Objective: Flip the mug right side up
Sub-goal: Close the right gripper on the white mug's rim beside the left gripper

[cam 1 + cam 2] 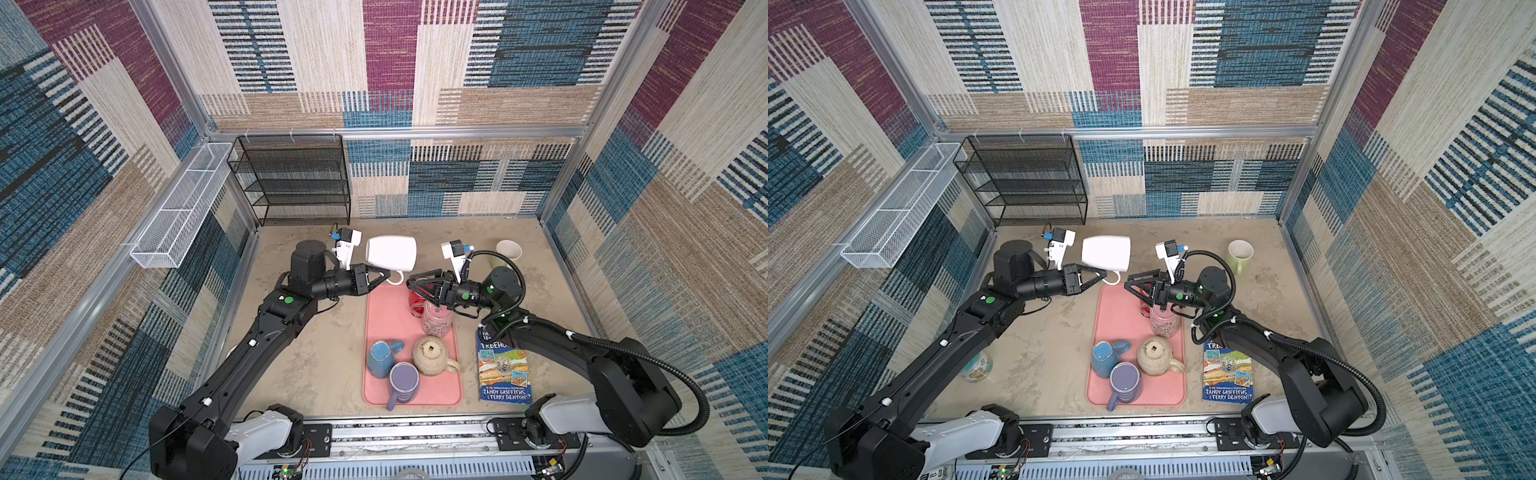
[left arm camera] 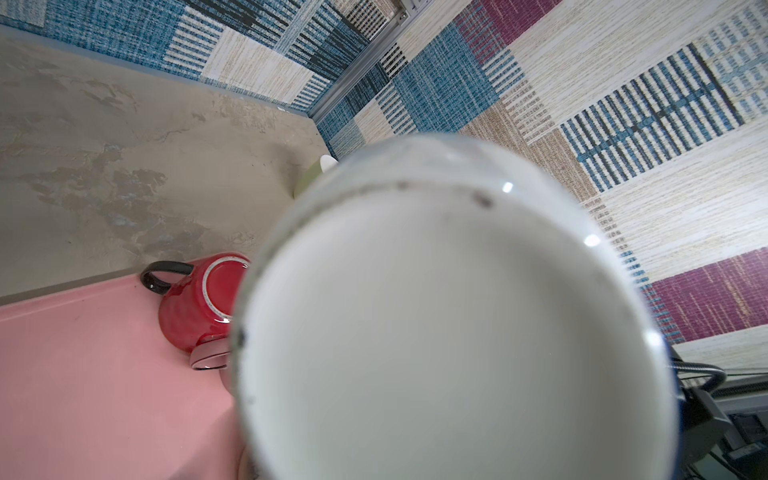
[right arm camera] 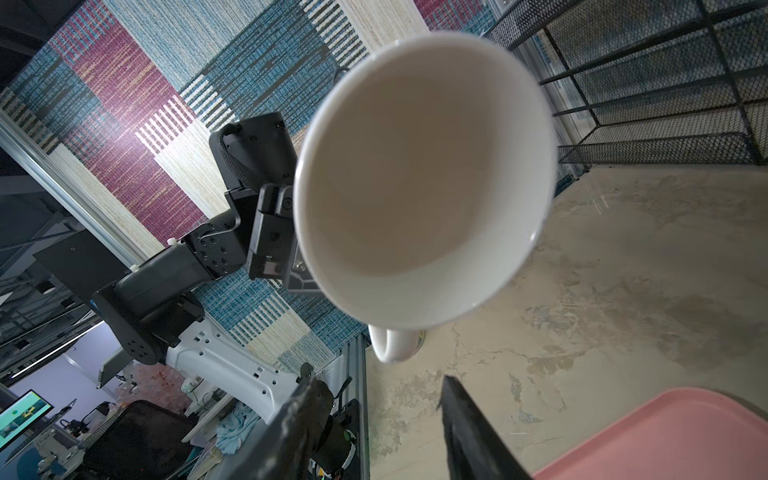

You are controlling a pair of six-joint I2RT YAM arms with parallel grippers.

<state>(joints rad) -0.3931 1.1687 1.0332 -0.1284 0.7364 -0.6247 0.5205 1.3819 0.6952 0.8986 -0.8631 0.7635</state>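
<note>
A white mug point(image 1: 390, 252) point(image 1: 1105, 252) hangs on its side above the table, behind the pink tray's far edge. Its mouth point(image 3: 419, 174) faces my right gripper and its base point(image 2: 436, 311) fills the left wrist view, hiding the left jaws there. In both top views my left gripper point(image 1: 387, 273) point(image 1: 1104, 274) is shut on the mug's handle point(image 1: 397, 277) point(image 3: 390, 345), which points down. My right gripper point(image 1: 409, 282) point(image 3: 378, 390) hovers just right of the handle, over the tray's far end. Its jaws stand apart with nothing between them.
The pink tray point(image 1: 382, 316) carries an upside-down red mug point(image 2: 195, 303), a pink glass jar point(image 1: 436, 322), a blue mug point(image 1: 380, 357), a purple mug point(image 1: 403, 380) and a beige pot point(image 1: 432, 353). A green mug point(image 1: 505, 253), a book point(image 1: 503, 370), a black mesh rack point(image 1: 291, 178).
</note>
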